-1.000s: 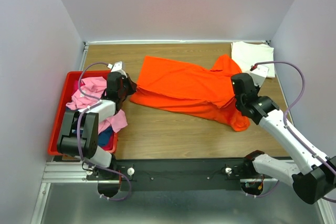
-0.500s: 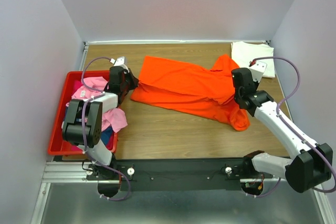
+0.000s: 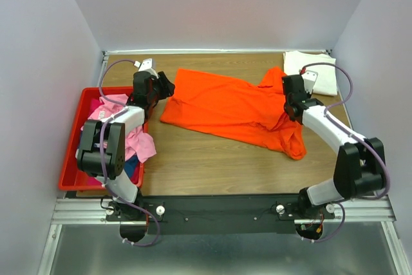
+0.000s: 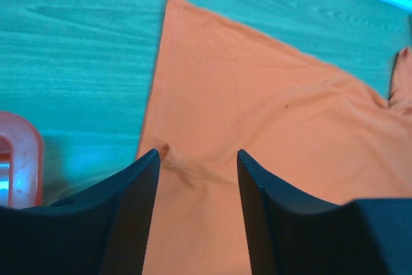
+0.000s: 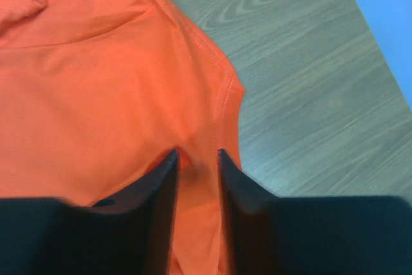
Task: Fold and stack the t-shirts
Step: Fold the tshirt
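The bright orange t-shirt (image 3: 232, 104) lies spread across the middle of the wooden table. My left gripper (image 3: 167, 89) is at its left edge. In the left wrist view that gripper (image 4: 196, 159) stands open, its fingers wide apart over flat orange cloth (image 4: 270, 107). My right gripper (image 3: 291, 98) is over the shirt's right side. In the right wrist view its jaws (image 5: 197, 156) are parted, and a low ridge of orange cloth (image 5: 96, 94) lies loose between them. A folded cream-white t-shirt (image 3: 315, 72) rests at the back right corner. Pink (image 3: 138, 143) and dark blue t-shirts sit crumpled in the bin.
A red plastic bin (image 3: 69, 159) stands at the left edge of the table, and its corner (image 4: 19, 165) shows beside my left fingers. Walls close in the back and both sides. Bare wood (image 3: 212, 165) lies between the orange shirt and the near edge.
The left gripper moved toward the back and the right one came lower; the orange shirt stayed in place. Both were shut above the cloth before; both now stand open and the shirt lies on the table.
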Controlling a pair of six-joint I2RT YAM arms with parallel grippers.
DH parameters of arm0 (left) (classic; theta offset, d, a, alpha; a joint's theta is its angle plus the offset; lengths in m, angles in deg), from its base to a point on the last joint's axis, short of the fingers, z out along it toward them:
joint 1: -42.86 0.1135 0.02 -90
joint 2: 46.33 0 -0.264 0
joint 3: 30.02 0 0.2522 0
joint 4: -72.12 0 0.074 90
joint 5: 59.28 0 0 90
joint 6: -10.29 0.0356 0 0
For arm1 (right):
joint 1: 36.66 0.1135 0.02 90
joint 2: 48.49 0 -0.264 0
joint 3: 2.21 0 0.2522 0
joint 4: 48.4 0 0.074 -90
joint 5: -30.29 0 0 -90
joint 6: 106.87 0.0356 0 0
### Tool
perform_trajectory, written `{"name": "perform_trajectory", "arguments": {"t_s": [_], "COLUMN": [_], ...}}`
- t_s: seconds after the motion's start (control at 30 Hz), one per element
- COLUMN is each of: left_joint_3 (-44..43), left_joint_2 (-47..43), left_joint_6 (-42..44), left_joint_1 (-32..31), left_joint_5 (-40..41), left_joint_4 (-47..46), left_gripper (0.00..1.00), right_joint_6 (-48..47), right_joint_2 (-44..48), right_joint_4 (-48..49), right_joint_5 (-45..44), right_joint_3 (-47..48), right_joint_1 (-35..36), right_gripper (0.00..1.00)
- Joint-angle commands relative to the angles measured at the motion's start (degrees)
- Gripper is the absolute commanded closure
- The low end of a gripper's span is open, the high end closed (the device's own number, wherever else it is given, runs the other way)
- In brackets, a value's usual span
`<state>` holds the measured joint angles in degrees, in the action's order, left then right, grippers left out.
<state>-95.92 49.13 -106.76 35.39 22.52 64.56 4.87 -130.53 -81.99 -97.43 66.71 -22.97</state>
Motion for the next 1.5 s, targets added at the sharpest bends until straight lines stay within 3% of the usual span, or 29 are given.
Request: {"name": "perform_trajectory", "arguments": {"t_s": [0.0,0.17,0.33,0.6,0.87,1.07,1.33,1.47], "left_joint_3": [-0.9,2.6,9.7,13.4,11.7,11.2,10.9,10.8], "left_joint_2": [-3.6,-7.9,-10.9,-10.3,-1.2,0.8,1.8,2.0], "left_joint_6": [1.1,2.7,3.7,4.4,5.5,5.3,5.9,6.0], "left_joint_1": [-0.1,-2.3,-5.8,-7.7,-7.8,-7.8,-7.8,-7.8], "left_joint_5": [0.6,0.9,-2.0,-8.2,-9.7,-9.5,-7.9,-8.0], "left_joint_4": [0.6,-0.6,-3.0,-6.5,-7.6,-7.6,-6.8,-6.6], "left_gripper": [0.38,0.38,0.38,0.37,0.37,0.37,0.37,0.37], "right_joint_6": [-2.3,-2.9,-1.1,5.0,6.2,6.4,6.6,6.2], "right_joint_2": [-5.6,-5.2,2.1,4.1,1.1,-2.6,-2.8,-1.6], "right_joint_4": [3.5,3.5,3.7,5.8,6.7,7.2,7.7,7.9], "right_joint_5": [4.2,12.5,27.6,40.4,36.6,33.7,32.7,32.1], "right_joint_3": [5.5,7.0,-1.0,-10.7,-12.3,-10.4,-9.4,-8.9], "right_joint_1": [-1.7,-1.7,-1.6,-1.6,-1.5,-1.5,-1.6,-1.5], "right_gripper": [0.43,0.31,0.32,0.36,0.36,0.36,0.53,0.57]}}
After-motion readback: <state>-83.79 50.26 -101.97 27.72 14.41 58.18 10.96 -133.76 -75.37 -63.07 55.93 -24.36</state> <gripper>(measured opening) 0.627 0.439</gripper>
